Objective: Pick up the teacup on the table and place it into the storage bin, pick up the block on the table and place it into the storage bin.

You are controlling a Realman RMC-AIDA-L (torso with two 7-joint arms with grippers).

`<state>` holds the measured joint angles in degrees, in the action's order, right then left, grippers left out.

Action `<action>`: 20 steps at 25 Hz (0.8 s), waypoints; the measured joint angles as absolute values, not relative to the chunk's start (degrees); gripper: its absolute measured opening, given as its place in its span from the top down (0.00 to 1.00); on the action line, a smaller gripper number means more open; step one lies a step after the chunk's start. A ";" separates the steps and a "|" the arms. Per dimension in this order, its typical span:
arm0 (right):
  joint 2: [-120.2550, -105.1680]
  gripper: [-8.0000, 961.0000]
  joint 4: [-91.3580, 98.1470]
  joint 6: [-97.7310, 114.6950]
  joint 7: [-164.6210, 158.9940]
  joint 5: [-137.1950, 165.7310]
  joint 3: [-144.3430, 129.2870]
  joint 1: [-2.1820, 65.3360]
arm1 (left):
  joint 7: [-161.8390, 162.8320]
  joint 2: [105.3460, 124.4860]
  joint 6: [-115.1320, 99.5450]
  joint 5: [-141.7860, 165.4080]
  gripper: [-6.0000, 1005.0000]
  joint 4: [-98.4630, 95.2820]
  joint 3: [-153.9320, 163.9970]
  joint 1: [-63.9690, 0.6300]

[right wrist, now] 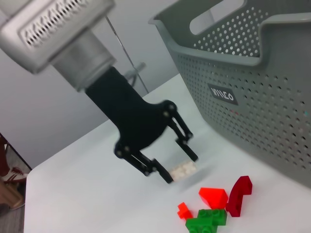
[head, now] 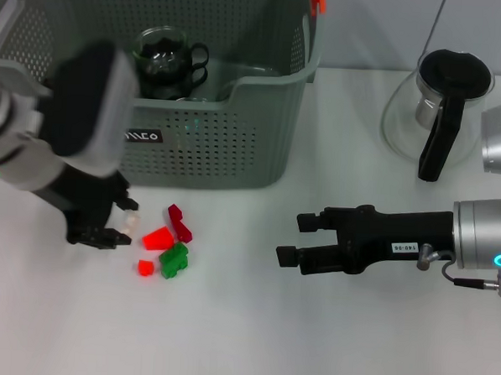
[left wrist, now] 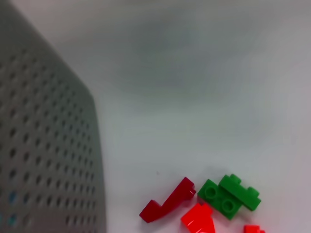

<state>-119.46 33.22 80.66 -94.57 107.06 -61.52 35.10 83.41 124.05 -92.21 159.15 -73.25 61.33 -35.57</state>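
Low on the left, my left gripper (head: 118, 224) has its jaws clamped on a pale block (right wrist: 183, 170), just above the counter (head: 251, 339). Teacup (head: 163, 59) sits in the storage bin (head: 236, 136). Next I lift it over the rim. Right gripper (head: 294, 240) idles, jaws apart.

**Background: white table, grey wall**

White matte table (head: 251, 339) fills the head view, light even, soft shadows only. Glass carafe (head: 431, 113) with black lid and handle sits near the far right edge. Right wrist view: plain grey wall (right wrist: 43, 111) past the table edge, thin cable (right wrist: 127, 68) hanging down it.
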 joint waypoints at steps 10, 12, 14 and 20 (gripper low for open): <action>-119.35 0.08 33.26 80.89 -94.04 107.11 -62.01 35.13 | 86.35 123.07 -112.40 133.92 0.58 -80.36 28.41 -33.03; -119.30 0.08 33.27 80.94 -93.94 107.14 -62.03 35.06 | 87.26 122.75 -114.15 126.74 0.58 -79.86 24.00 -32.69; -119.16 0.08 33.28 81.14 -93.92 107.19 -62.04 35.09 | 89.63 122.24 -113.21 120.48 0.58 -79.53 22.36 -32.62; -118.76 0.08 33.58 81.91 -94.15 107.23 -62.05 35.38 | 99.36 119.17 -97.51 120.42 0.59 -76.08 29.59 -37.10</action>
